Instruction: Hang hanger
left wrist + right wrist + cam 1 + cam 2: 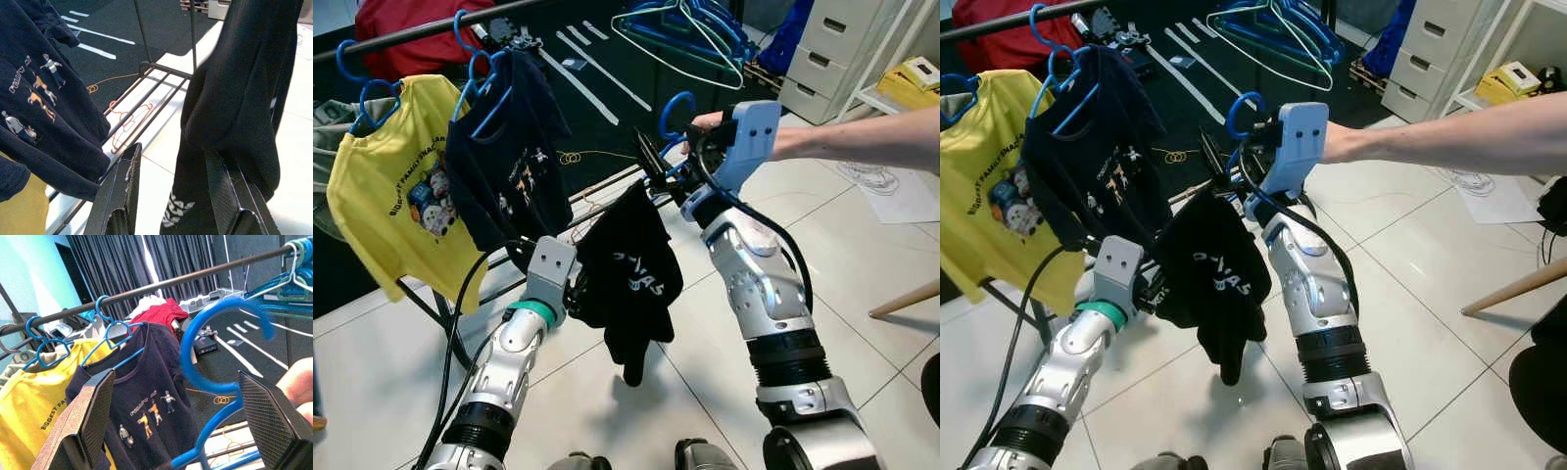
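Observation:
A blue hanger (675, 108) carries a black shirt (631, 274) that hangs low in front of me. My right gripper (658, 171) is raised at the hanger's neck. In the right wrist view its fingers (95, 416) stand wide apart, open, with the blue hook (220, 328) between them. A person's hand (705, 120) reaches in from the right and rests by the hook. The dark rail (171, 281) runs above and beyond. My left gripper (172, 151) is open, low beside the black shirt (244, 98), one finger (230, 196) against the cloth.
A yellow shirt (396, 176) and a navy shirt (509, 157) hang on blue hangers from the rail (411, 34). The rack's base bars (146, 112) lie below. Spare hangers (690, 29) hang further back, with white drawers (842, 49) to the right.

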`<state>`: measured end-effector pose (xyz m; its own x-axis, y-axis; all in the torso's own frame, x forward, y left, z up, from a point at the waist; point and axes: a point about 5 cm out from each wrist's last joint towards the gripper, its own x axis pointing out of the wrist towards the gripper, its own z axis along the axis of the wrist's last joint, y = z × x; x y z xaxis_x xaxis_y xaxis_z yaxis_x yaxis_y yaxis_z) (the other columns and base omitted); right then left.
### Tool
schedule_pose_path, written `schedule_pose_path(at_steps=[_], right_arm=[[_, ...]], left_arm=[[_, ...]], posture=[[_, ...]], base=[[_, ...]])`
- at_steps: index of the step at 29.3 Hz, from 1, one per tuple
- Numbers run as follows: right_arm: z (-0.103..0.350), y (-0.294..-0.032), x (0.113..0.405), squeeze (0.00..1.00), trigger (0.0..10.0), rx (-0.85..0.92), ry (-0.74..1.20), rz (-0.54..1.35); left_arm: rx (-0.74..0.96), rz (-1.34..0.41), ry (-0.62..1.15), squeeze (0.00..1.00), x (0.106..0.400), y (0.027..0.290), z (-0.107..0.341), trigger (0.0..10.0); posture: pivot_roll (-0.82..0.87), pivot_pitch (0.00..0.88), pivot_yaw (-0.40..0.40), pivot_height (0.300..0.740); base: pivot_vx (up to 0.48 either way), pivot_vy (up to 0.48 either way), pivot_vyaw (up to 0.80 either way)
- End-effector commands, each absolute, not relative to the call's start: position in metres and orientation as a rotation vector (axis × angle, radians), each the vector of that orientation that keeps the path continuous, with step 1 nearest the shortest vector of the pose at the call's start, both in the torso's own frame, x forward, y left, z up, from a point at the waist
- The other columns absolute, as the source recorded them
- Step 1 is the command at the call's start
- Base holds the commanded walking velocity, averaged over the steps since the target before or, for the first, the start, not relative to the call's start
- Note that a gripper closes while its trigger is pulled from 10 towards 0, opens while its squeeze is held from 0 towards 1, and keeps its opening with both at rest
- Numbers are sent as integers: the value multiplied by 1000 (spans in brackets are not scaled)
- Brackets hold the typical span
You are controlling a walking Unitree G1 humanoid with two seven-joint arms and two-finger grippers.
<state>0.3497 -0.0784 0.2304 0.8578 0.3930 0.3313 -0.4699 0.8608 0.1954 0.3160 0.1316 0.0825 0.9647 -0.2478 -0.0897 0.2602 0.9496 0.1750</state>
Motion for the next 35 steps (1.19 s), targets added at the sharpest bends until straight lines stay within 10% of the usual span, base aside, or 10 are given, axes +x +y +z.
schedule_pose_path(at_steps=[1,28,34,35], right_arm=[[228,-75,353,0,10000,294,-249,448],[245,-65,354,0,10000,-210,-444,409],[246,-60,352,0,7765,-165,-450,458],[248,-61,351,0,2745,-165,-460,467]], left_arm=[[193,-260,94,0,313,133,77,10000],[193,-270,93,0,314,130,77,10000],[191,-270,93,0,314,130,77,10000],[190,-269,95,0,314,130,76,10000]], posture=[[-148,33,131,740],[-153,29,135,740],[-152,30,131,740],[-151,31,130,740]], base=[[0,0,0],[0,0,0],[0,0,0],[0,0,0]])
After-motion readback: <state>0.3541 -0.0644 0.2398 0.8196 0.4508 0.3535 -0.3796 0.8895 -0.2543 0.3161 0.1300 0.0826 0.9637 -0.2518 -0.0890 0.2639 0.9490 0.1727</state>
